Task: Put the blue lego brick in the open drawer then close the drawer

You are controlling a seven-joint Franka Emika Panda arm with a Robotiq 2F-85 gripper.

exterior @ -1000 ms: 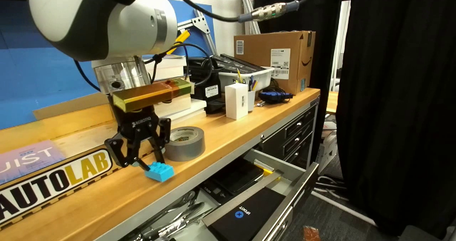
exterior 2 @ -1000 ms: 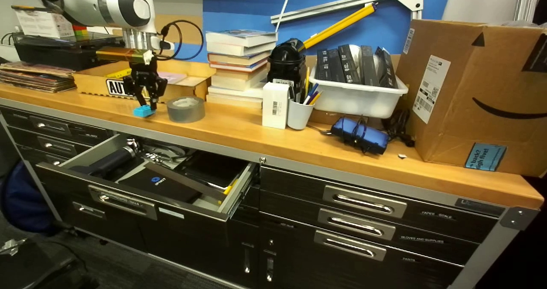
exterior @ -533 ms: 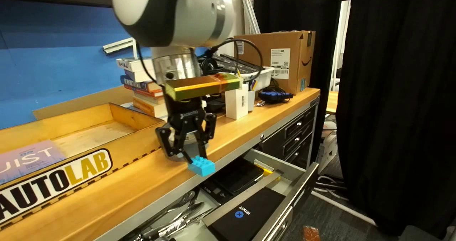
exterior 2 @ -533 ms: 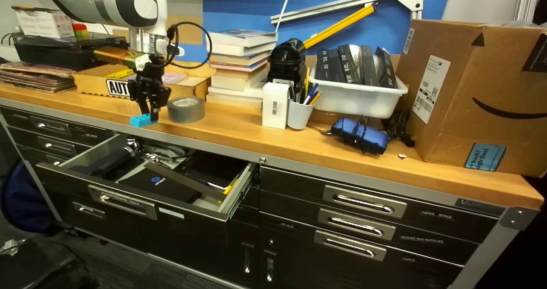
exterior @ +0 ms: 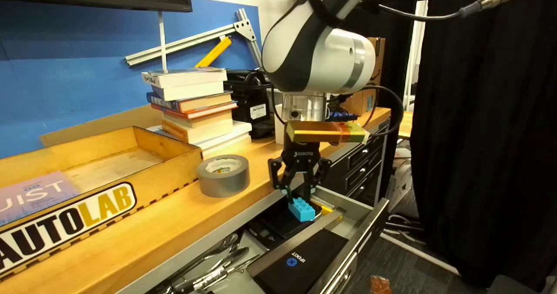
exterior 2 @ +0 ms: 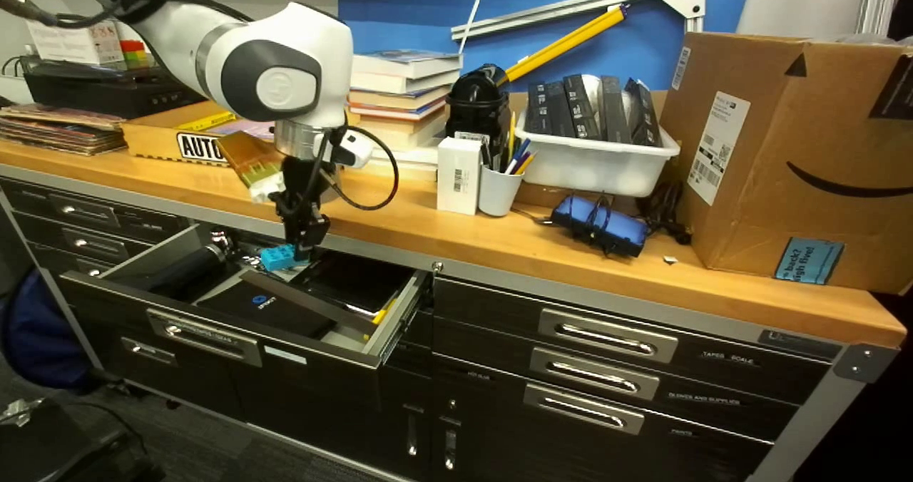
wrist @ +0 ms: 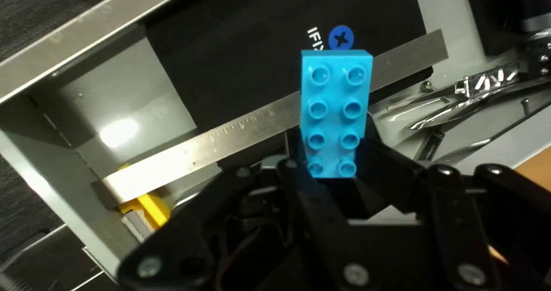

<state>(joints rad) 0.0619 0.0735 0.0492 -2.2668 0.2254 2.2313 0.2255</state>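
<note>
The bright light-blue rectangular studded plastic brick (wrist: 335, 110) was displaced from over the tan wooden benchtop (exterior 2: 405, 214) to over the open dark-grey metal drawer (exterior 2: 335, 361); the black two-finger gripper (exterior: 299, 195) kept its fingers (wrist: 389, 166) clamped on it.

Wooden benchtop (exterior: 174, 225) with tape (exterior: 224, 183), books (exterior: 198, 105), carton (exterior 2: 795, 154).

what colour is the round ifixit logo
Blue logo with a dark cross, best in the wrist view.
</note>
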